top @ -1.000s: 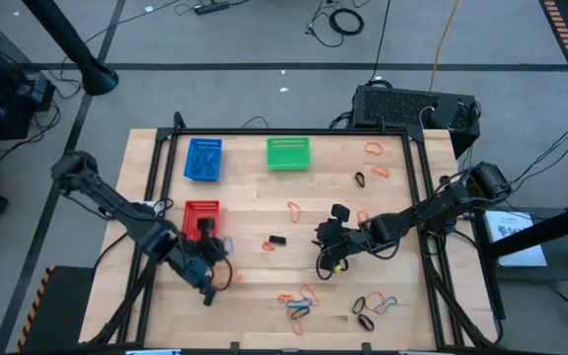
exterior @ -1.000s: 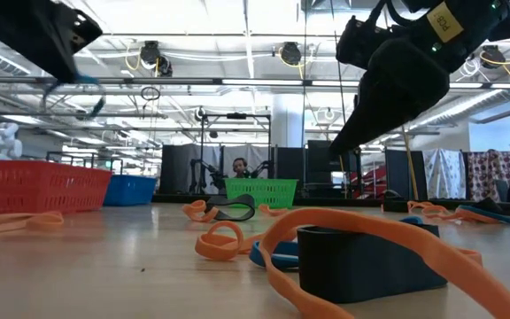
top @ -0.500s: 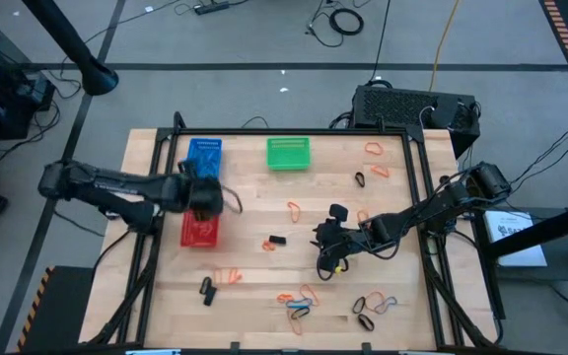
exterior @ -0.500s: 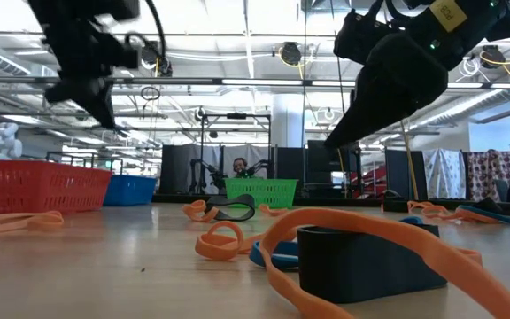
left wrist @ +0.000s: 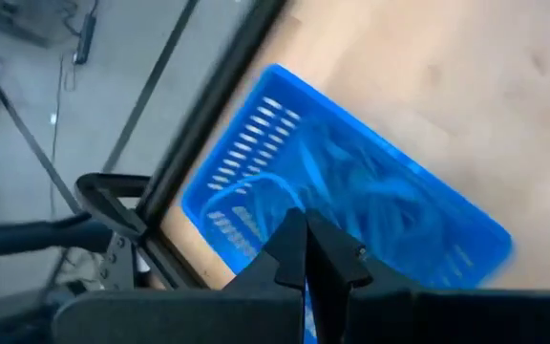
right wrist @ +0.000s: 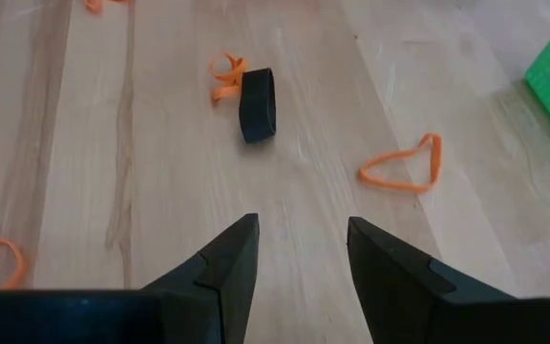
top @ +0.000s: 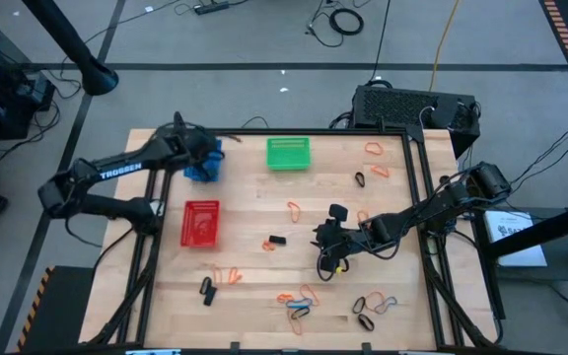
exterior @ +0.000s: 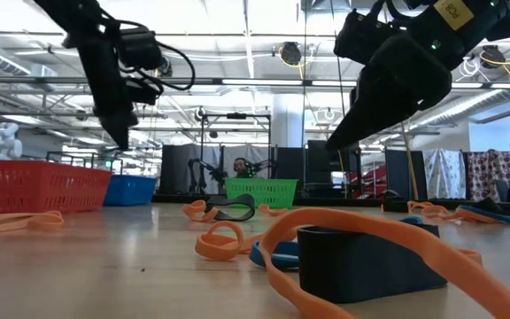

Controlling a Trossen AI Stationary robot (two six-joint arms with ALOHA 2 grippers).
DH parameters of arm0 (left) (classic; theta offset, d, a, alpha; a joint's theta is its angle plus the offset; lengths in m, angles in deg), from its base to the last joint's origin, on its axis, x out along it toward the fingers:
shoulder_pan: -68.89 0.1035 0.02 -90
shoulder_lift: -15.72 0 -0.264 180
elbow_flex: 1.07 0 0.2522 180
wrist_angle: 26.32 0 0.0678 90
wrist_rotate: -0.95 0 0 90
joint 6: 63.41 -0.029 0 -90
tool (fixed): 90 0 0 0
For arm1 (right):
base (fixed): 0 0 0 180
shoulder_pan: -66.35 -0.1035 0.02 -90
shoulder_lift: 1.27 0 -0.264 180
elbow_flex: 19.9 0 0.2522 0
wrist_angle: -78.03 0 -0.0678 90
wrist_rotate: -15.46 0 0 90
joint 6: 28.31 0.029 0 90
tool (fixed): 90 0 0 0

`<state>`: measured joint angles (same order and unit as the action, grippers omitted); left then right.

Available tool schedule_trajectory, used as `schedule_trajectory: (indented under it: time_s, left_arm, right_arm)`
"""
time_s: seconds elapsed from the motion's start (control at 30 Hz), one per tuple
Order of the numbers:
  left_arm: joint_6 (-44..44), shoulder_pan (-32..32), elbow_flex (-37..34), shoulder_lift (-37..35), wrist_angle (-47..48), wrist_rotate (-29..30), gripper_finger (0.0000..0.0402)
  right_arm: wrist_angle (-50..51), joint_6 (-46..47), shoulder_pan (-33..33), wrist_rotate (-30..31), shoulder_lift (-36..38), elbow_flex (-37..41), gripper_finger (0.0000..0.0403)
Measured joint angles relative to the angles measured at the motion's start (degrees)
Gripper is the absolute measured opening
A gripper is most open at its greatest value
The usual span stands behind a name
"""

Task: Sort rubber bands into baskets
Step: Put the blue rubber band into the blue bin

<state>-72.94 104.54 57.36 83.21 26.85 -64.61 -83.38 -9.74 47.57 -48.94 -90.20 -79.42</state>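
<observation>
Spanning the view, the wooden table [top: 254, 296] carries blue [top: 203, 163] and red [top: 201, 223] baskets at left and a green one at top centre. The left gripper [left wrist: 308, 250], pinched together, hangs over the blue one; the right gripper [right wrist: 297, 250] gapes mid-table. Rubber bands [top: 299, 301] lie scattered right and near.

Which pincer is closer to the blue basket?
Left. The left pincer hangs right over the blue basket; the right pincer sits far across the table, mid-right.

Along the top we see two baskets [top: 203, 161] [top: 288, 153] side by side; a third [top: 201, 223] lies below them; rubber bands [top: 301, 300] scatter rightward.
</observation>
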Motion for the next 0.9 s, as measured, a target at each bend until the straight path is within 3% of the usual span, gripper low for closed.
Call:
schedule_trajectory:
  time_s: [0.13,0.3,0.9]
  left_arm:
    - [0.2,4.4,0.0,0.0,-2.7,-0.7,0.0002]
    - [0.2,7.1,0.0,0.0,-2.9,-5.7,0.0002]
    - [6.2,7.5,0.0,0.0,-2.8,-6.4,0.0059]
  right_arm:
    - [0.2,0.0,-0.1,0.0,0.0,0.0,0.0155]
    - [0.8,0.0,-0.1,-0.2,0.0,0.0,0.0155]
    - [2.9,0.0,-0.1,-0.2,0.0,0.0,0.0155]
